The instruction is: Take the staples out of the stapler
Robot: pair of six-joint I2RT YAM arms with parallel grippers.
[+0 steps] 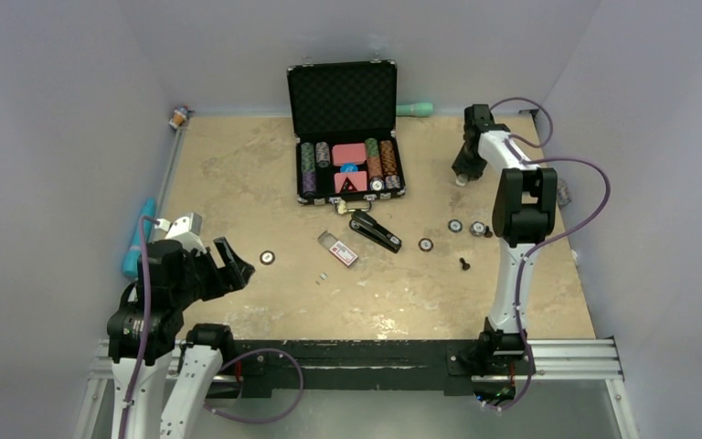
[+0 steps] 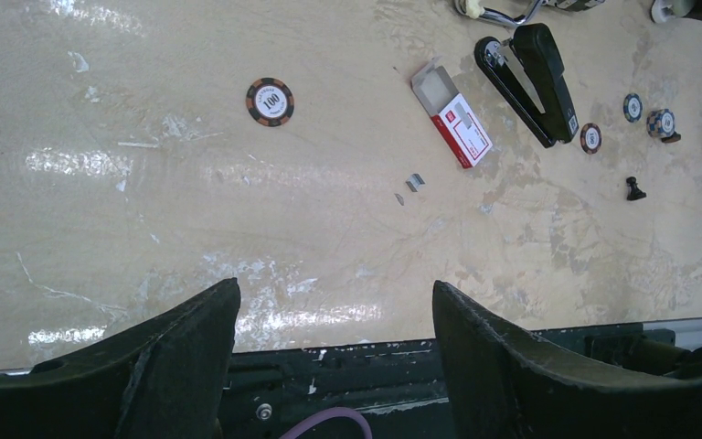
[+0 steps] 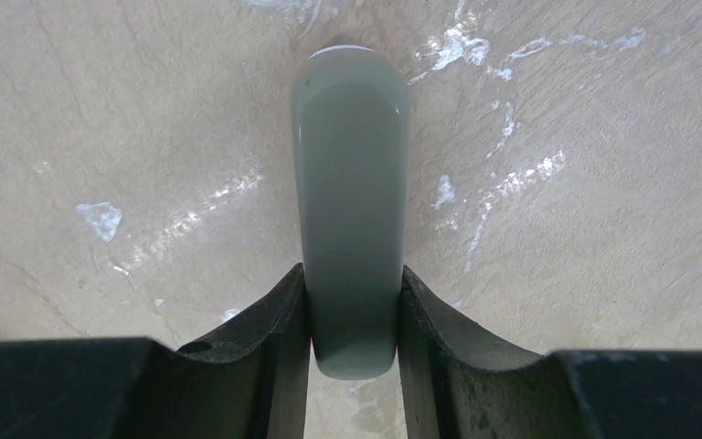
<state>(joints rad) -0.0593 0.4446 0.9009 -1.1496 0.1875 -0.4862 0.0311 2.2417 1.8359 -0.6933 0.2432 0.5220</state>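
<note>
The black stapler (image 1: pixel 375 231) lies closed on the table in front of the open case; it also shows in the left wrist view (image 2: pixel 530 82). A tiny silvery strip of staples (image 1: pixel 324 275) lies loose on the table, near the red-and-white box (image 1: pixel 339 249); both show in the left wrist view, staples (image 2: pixel 414 183) and box (image 2: pixel 457 123). My left gripper (image 1: pixel 238 265) is open and empty at the near left, well away from the stapler (image 2: pixel 334 297). My right gripper (image 1: pixel 462 174) is at the far right, shut on a pale grey-green bar (image 3: pixel 352 183), fingertips (image 3: pixel 297 302) against its sides.
An open black poker case (image 1: pixel 347 137) with chips and cards stands at the back middle. Loose chips (image 1: pixel 266 258), (image 1: pixel 426 244), (image 1: pixel 455 226) and a small black piece (image 1: pixel 464 264) lie on the table. Teal objects lie at the left edge (image 1: pixel 137 242) and the back wall (image 1: pixel 416 110).
</note>
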